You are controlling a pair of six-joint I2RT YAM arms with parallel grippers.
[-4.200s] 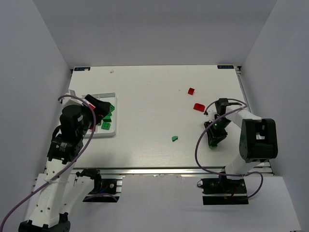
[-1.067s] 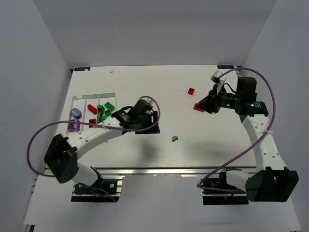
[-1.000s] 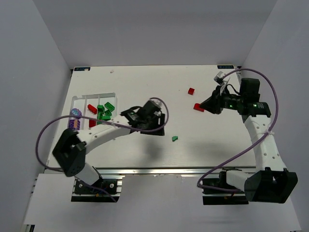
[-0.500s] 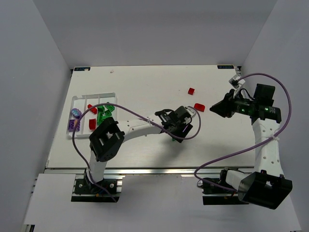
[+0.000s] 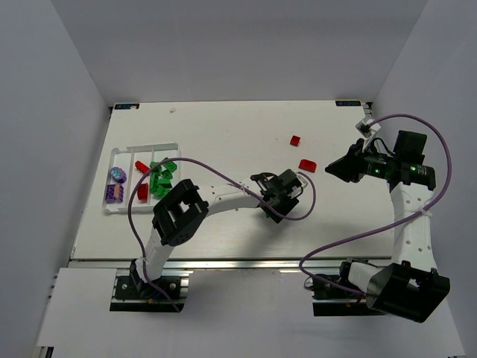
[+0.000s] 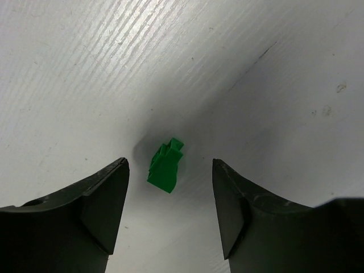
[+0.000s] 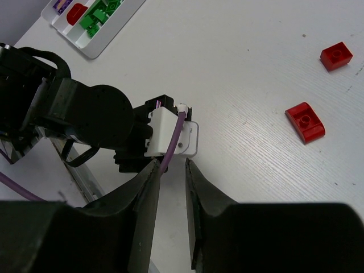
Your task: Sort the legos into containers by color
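One small green lego (image 6: 165, 166) lies on the white table, between the fingertips of my left gripper (image 6: 169, 165), which is open and not touching it. From above, that gripper (image 5: 273, 207) covers most of the brick at mid-table. Two red legos (image 5: 295, 139) (image 5: 307, 165) lie further right, also seen as a square red lego (image 7: 335, 56) and a rounded red lego (image 7: 305, 121). My right gripper (image 7: 172, 163) hangs in the air right of them (image 5: 337, 168), its fingers a narrow gap apart with nothing between. The white containers tray (image 5: 173, 146) at the left holds green, red and purple legos.
The left arm (image 5: 223, 200) stretches across the table from the tray side to the middle, trailing its purple cable (image 5: 305, 205). The tray corner (image 7: 121, 26) shows at the top left of the right wrist view. White walls enclose the table on three sides.
The left arm swung from the tray rightward to the green lego and came down round it, jaws narrowing a little. The right gripper drew back to the right of the red legos.
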